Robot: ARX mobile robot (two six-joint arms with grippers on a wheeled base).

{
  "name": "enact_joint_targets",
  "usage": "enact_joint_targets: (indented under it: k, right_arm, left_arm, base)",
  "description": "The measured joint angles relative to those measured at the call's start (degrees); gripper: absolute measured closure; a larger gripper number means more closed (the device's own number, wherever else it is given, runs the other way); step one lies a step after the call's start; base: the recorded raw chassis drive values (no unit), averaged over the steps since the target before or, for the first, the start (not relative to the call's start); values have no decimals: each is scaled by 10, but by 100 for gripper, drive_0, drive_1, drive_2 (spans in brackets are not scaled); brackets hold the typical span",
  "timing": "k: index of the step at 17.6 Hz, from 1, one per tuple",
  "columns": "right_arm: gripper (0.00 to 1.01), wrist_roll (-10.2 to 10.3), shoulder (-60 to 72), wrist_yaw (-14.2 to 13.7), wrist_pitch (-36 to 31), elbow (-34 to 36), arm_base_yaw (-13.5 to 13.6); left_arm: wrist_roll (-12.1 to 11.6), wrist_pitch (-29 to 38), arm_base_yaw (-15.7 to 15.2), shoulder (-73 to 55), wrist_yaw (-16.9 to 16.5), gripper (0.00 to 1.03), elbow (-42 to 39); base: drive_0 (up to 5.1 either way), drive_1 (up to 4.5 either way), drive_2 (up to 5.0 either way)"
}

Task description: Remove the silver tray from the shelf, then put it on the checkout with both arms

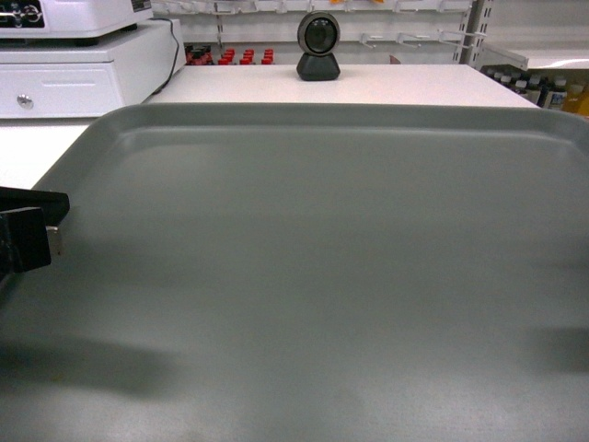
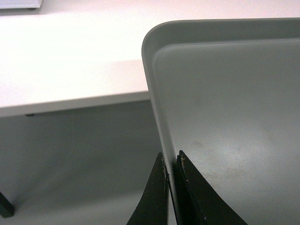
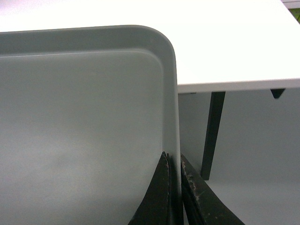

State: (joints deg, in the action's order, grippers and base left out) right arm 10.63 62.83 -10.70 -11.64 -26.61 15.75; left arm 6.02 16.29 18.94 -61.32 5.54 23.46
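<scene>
Both end effectors (image 2: 171,161) (image 3: 174,159) pinch the silver tray's (image 1: 322,276) side rims.

Left claw (image 2: 172,161) fingers pinched narrow on a thin rim, right claw (image 3: 173,159) likewise — both angled forward

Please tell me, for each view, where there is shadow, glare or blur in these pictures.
Head view: soft dark shadows on the silver tray near its left and right edges. Left wrist view: the checkout is overexposed white, with shade beneath it; the left gripper is blurred. Right wrist view: the tabletop glares too; the right gripper is soft.
</scene>
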Motion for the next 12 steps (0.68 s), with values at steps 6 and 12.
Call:
enact_joint_targets:
  k: [6,12]
  right_arm:
    - [98,0,1,0,0,0,0]
    - [98,0,1,0,0,0,0]
  left_arm:
    - [0,0,0,-1,0,99,0]
    - [0,0,0,-1,0,99,0]
  base:
    - [-12,406,-430]
    - [-16,402,-434]
